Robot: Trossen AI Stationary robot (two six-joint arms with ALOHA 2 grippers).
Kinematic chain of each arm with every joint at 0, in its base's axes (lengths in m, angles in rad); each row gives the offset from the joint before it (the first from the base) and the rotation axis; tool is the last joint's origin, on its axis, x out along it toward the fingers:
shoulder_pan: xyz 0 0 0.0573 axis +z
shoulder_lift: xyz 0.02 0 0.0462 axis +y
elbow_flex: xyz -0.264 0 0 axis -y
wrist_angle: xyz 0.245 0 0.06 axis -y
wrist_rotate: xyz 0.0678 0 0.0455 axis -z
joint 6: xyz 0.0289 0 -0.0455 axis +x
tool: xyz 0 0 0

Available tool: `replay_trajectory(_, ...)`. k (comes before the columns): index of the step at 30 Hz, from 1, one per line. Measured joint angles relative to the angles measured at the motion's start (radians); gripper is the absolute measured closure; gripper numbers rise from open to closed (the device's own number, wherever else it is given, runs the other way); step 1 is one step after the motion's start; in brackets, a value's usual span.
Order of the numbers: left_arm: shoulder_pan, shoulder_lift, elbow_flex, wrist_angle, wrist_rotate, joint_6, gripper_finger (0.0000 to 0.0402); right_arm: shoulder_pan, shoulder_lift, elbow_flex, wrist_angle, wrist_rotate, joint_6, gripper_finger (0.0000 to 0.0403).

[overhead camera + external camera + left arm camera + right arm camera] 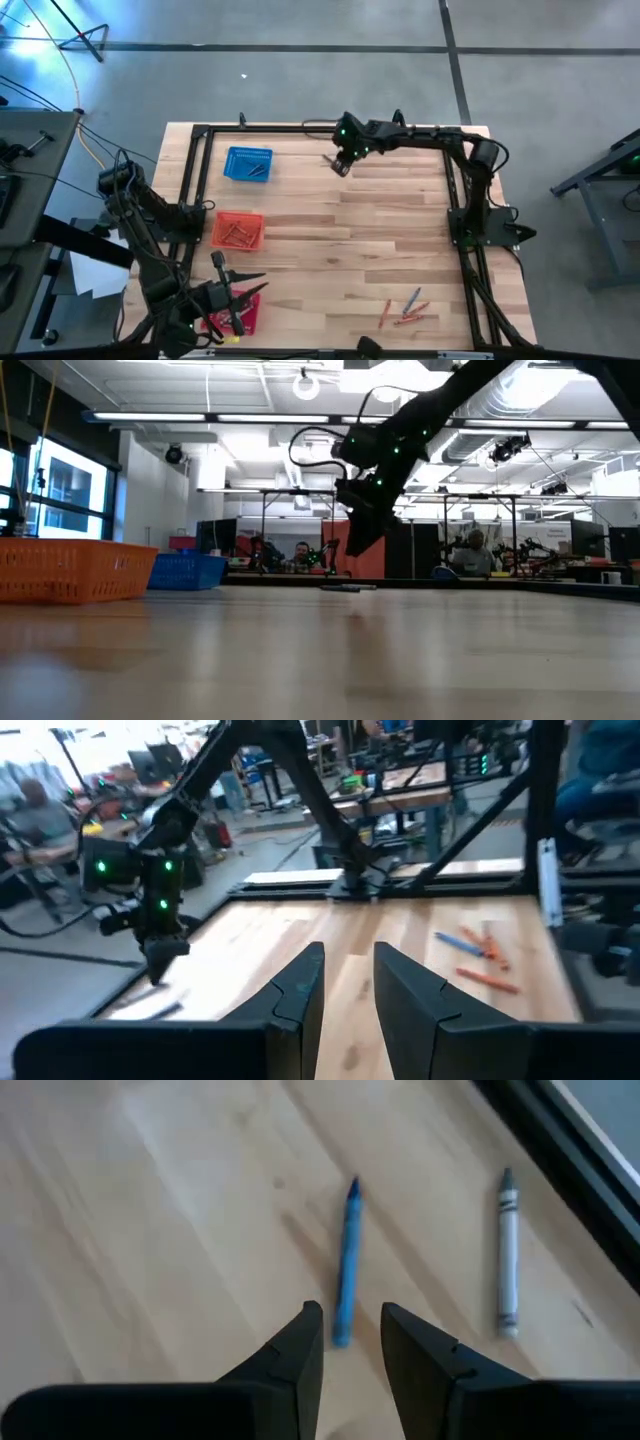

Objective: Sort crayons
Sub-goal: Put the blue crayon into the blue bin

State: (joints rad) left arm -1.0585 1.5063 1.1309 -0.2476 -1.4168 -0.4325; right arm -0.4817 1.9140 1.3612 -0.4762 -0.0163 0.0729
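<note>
A blue crayon (346,1270) and a grey crayon (508,1265) lie flat on the wood table near its far edge, seen faintly in the low view (345,587). My right gripper (350,1320) is open and hovers above the blue crayon's near end (340,168), clear of the table in the low view (352,548). A few red, orange and blue crayons (405,308) lie at the near right, also in the left wrist view (475,955). My left gripper (348,970) is open and empty over the red basket (238,312).
The blue basket (248,165) stands at the far left and the orange basket (238,232) at the middle left, both with crayons inside. A black frame (195,180) borders the table. People sit at benches in the room behind (300,552).
</note>
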Motion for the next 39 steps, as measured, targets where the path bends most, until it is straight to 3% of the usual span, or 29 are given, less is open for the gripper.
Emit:
replay_trajectory(5,0.021,-0.016,0.0,-0.038,-0.053,0.053,0.0326,-0.037,0.07,0.064,-0.012,-0.1,-0.004,0.0307)
replay_trajectory(22,0.047,-0.024,0.0,-0.08,-0.052,-0.011,0.0326,-0.039,0.312,0.407,-0.336,-0.055,-0.14,0.0307)
replay_trajectory(32,0.047,-0.024,0.0,-0.135,-0.052,-0.054,0.0326,-0.045,0.331,0.409,-0.433,-0.122,-0.16,0.0307)
replay_trajectory(39,0.047,-0.024,0.0,-0.136,-0.052,-0.058,0.0326,-0.044,0.331,0.409,-0.421,-0.112,-0.16,0.0307)
